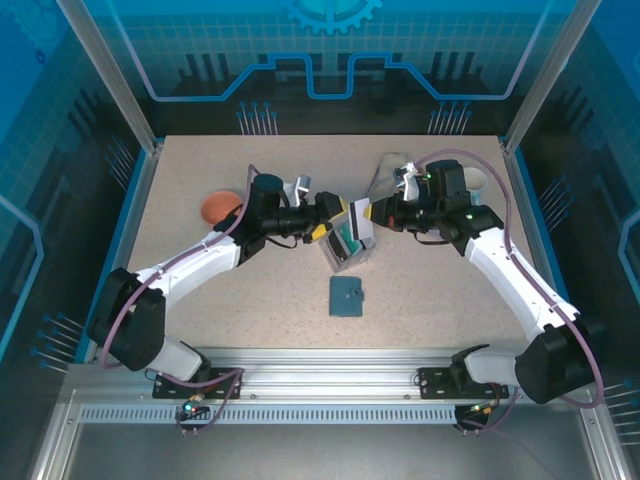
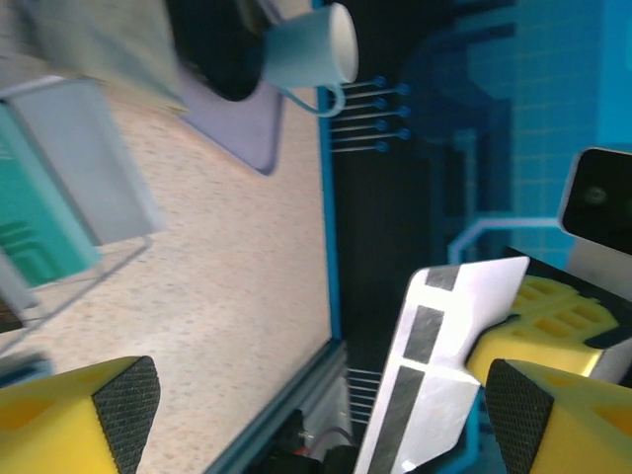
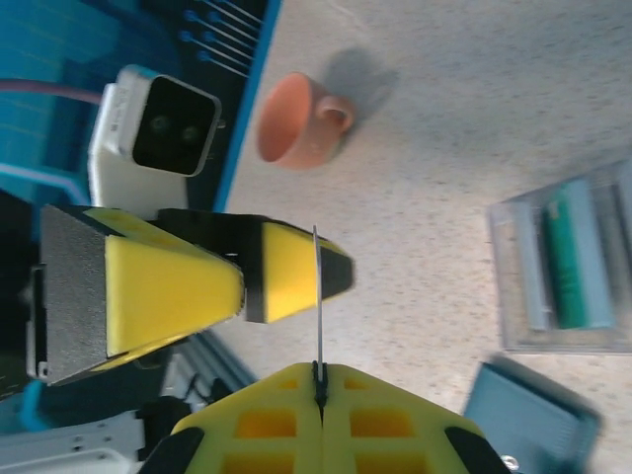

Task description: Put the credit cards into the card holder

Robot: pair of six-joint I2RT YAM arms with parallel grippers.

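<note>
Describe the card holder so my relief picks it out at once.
On the speckled table, find the grey tray at the centre. Just toward the near edge lies the card holder: a flat slate-blue square, lying alone, unlike the tray with its teal cards.

We are looking down on the whole table [image 1: 250,290] from above and behind the arm bases. From the left wrist we are peering low and close toward the table's right edge and the light-blue mug [image 2: 306,44]. From the right wrist we are peering leftward toward the orange cup [image 3: 296,118]. Both wrist views are sharing the grey tray [image 2: 89,158] and the credit card [image 3: 318,296].
</note>
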